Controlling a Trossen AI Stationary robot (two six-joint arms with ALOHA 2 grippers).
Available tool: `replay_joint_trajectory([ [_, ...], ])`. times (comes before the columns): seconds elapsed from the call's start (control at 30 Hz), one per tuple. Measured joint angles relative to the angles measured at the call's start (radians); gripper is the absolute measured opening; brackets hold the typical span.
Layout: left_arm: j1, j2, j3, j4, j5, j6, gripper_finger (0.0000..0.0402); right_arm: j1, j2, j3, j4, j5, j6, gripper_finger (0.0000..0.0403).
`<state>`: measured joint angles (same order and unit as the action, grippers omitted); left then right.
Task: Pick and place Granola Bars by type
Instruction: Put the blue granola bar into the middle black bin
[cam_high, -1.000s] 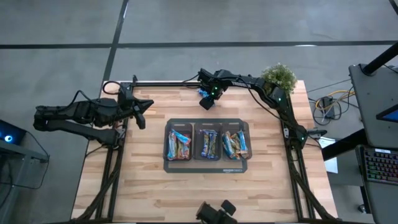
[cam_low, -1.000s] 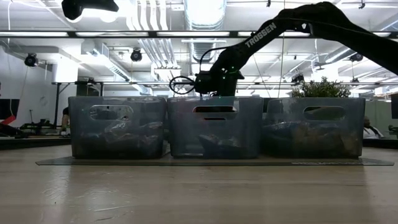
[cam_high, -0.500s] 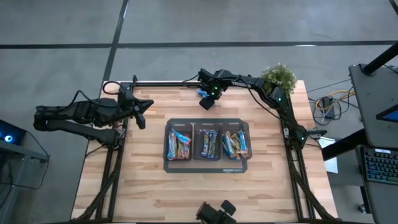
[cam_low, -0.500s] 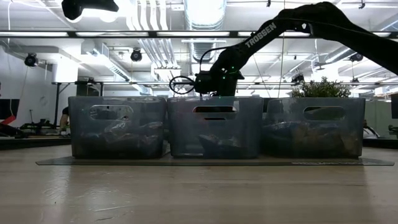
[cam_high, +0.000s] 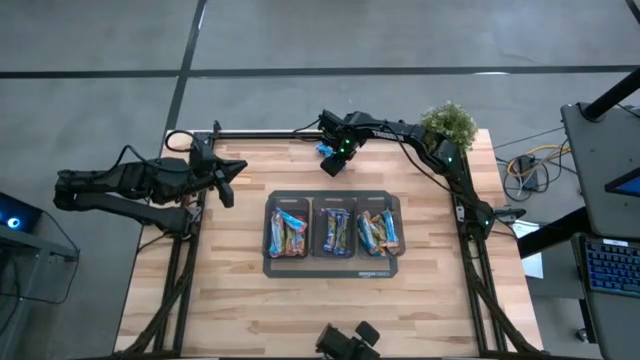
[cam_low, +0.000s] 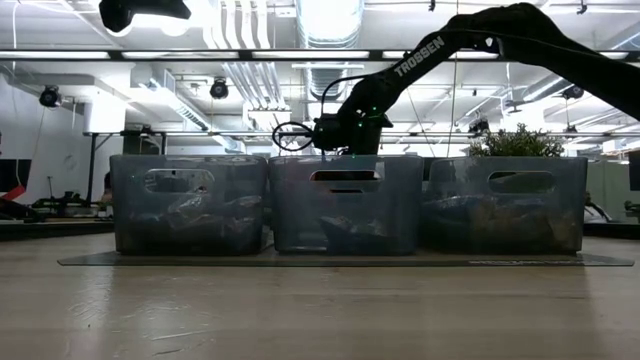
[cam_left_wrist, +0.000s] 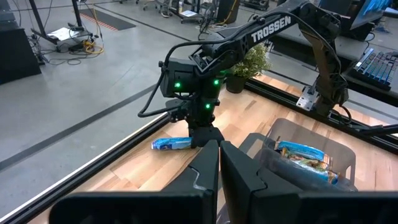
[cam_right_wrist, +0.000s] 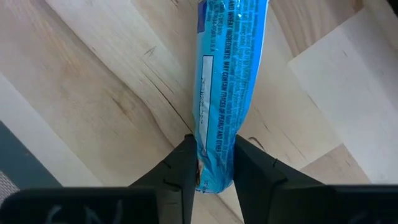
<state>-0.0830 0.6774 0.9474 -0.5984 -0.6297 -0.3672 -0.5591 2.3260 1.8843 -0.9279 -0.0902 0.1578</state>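
One light blue bar (cam_right_wrist: 227, 81) is lying near the desk's (cam_high: 250, 300) far edge, right fingers (cam_right_wrist: 180, 171) closing narrowly around it; left fingers (cam_left_wrist: 211, 168) are pressing together.

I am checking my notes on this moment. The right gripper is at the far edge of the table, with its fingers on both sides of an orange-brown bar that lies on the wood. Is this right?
Only the colour is wrong. The bar between the fingers of the right gripper is light blue, as the right wrist view shows. The rest holds: it lies on the wood of the table at its far edge.
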Motion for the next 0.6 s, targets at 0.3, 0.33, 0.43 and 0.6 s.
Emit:
replay_joint_trajectory([
  [0.3, 0.000, 0.000, 0.000, 0.000, 0.000, 0.000, 0.0000, -0.002, 0.000, 0.000, 0.000, 0.000, 0.000, 0.0081],
  [0.33, 0.000, 0.000, 0.000, 0.000, 0.000, 0.000, 0.0000, -0.002, 0.000, 0.000, 0.000, 0.000, 0.000, 0.0081],
  [0.43, 0.000, 0.000, 0.000, 0.000, 0.000, 0.000, 0.0000, -0.004, 0.000, 0.004, -0.013, 0.000, -0.001, 0.0076],
  [0.6, 0.000, 0.000, 0.000, 0.000, 0.000, 0.000, 0.0000, -0.005, 0.000, 0.026, -0.018, 0.001, -0.015, 0.0071],
])
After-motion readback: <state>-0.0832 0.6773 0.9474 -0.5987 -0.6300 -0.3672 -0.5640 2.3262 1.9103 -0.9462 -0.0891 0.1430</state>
